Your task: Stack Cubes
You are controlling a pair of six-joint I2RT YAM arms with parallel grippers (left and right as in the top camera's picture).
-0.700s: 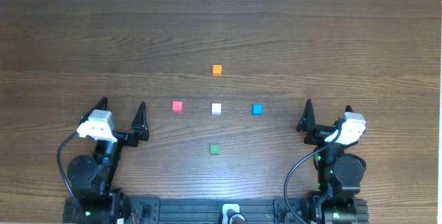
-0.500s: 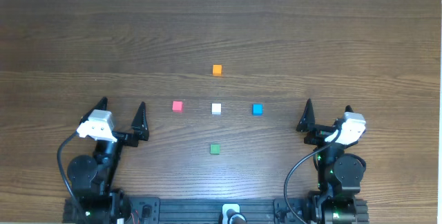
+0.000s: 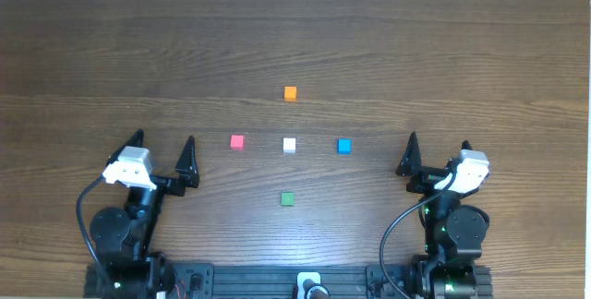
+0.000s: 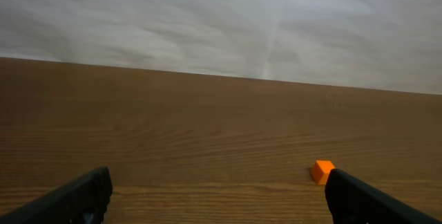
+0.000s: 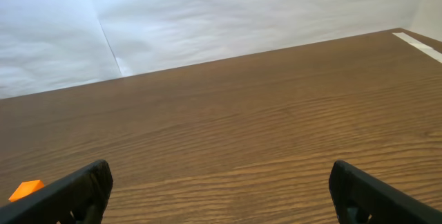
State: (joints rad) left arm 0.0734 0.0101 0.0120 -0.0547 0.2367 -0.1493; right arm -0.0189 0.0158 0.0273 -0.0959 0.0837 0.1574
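Five small cubes lie apart on the wooden table [image 3: 295,31]. An orange cube [image 3: 291,93] is farthest from the arms. A pink cube [image 3: 237,141], a white cube [image 3: 289,145] and a blue cube [image 3: 344,146] form a row. A green cube [image 3: 287,199] sits nearest the arm bases. My left gripper [image 3: 164,144] is open at the left, well apart from the pink cube. My right gripper [image 3: 438,148] is open at the right, apart from the blue cube. The orange cube [image 4: 322,171] appears in the left wrist view and the orange cube [image 5: 26,190] at the right wrist view's edge.
A pale wall [image 4: 221,23] rises behind the table's far edge. Both arm bases and their cables stand along the near edge. Broad bare tabletop lies beyond the cubes and to either side.
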